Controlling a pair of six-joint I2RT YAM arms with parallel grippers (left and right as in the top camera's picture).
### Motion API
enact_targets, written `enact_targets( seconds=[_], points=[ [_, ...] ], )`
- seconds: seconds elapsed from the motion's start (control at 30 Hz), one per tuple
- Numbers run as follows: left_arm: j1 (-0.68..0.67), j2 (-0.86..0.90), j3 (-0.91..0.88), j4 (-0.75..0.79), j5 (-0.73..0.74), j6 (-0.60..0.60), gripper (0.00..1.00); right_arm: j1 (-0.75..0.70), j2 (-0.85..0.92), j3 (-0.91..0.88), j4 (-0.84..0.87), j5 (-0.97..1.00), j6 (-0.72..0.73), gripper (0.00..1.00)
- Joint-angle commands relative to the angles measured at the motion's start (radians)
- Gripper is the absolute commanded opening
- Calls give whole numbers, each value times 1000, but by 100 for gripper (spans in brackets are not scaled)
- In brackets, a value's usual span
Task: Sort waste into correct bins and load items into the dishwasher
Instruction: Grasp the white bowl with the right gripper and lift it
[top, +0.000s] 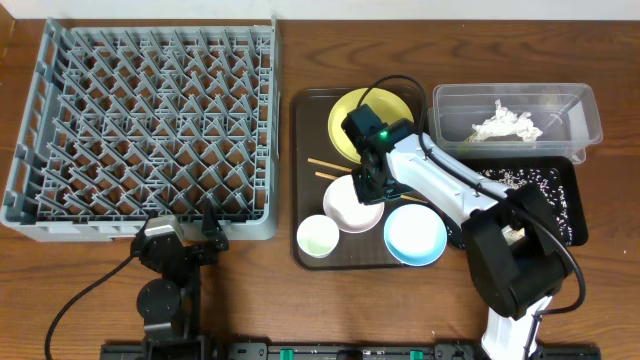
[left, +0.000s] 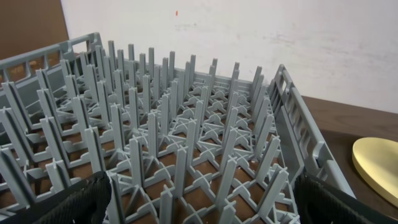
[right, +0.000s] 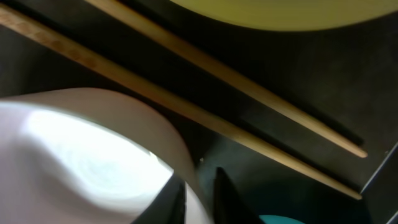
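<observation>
My right gripper (top: 372, 182) is down on the dark brown serving tray (top: 304, 130), shut on the back right rim of the white bowl (top: 345, 208). In the right wrist view the fingers (right: 200, 196) pinch the bowl's wall (right: 81, 155), with the chopsticks (right: 205, 81) just beyond. The yellow plate (top: 345, 115), chopsticks (top: 325, 168), small white cup (top: 318, 236) and light blue bowl (top: 415, 235) also lie on the tray. My left gripper (top: 190, 235) is open and empty at the front edge of the grey dish rack (top: 140, 130). The wrapper is out of view.
The clear tub (top: 585, 110) at the back right holds the crumpled napkin (top: 505, 125). The black tray (top: 565, 200) in front of it holds rice scraps (top: 500, 178). The left wrist view shows the rack's pegs (left: 174, 124) and the plate's edge (left: 376, 165).
</observation>
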Motion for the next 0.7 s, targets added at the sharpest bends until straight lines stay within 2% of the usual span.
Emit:
enact_targets(
  seconds=[0.0, 0.1, 0.37, 0.67],
  points=[
    [2, -3, -25, -25, -12, 13, 95, -3, 4, 0, 0, -10, -3, 10],
    [2, -3, -25, -25, -12, 13, 95, -3, 4, 0, 1, -10, -8, 1],
    [2, -3, -25, -25, -12, 13, 95, -37, -29, 31, -5, -9, -8, 1],
    [2, -3, -25, -25, -12, 13, 95, -109, -181, 67, -10, 26, -42, 1]
  ],
)
